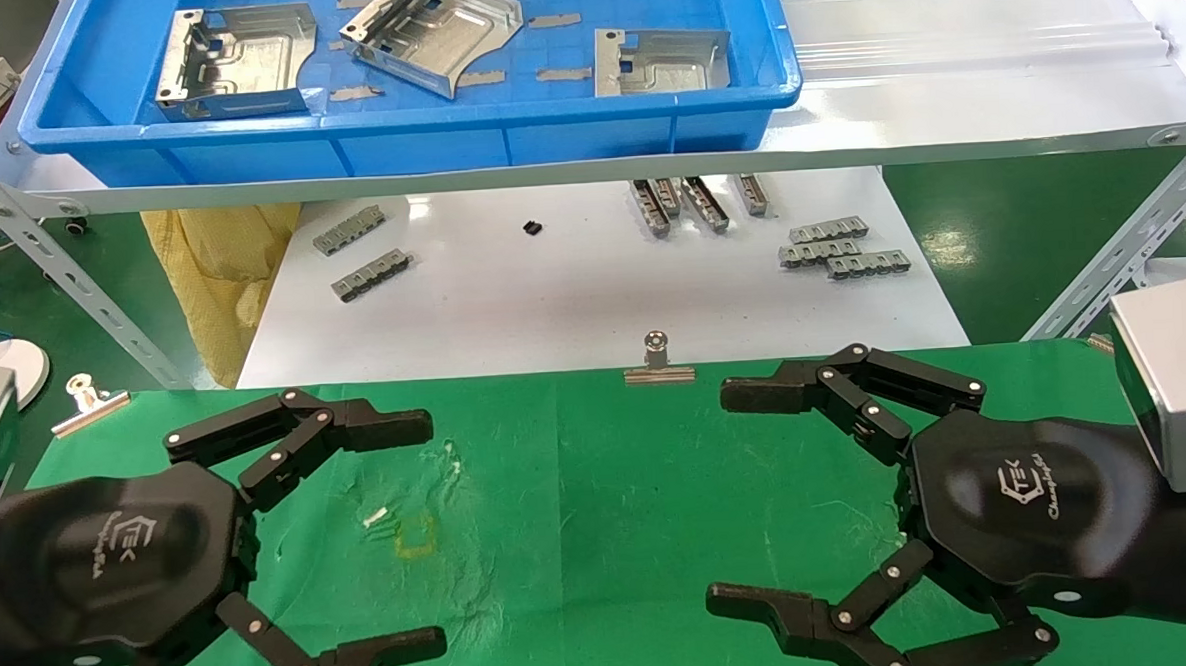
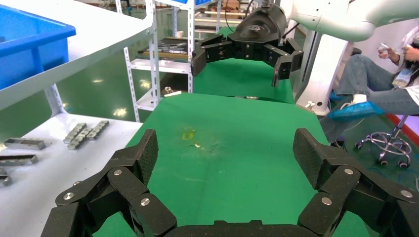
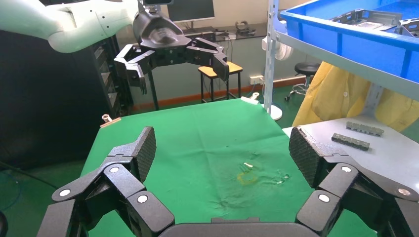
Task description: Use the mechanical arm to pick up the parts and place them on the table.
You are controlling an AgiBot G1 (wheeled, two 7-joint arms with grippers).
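Left gripper held high over green table, jaws wide apart, nothing gripped. Right gripper mirrored opposite, jaws likewise spread, empty. Both judged staged at ready pose, cloth between them kept free as drop zone. Three parts seen lying in blue tray on upper shelf, well apart from both grippers; none yet placed on table. Small grey slotted bars left on white board below shelf, not task items.
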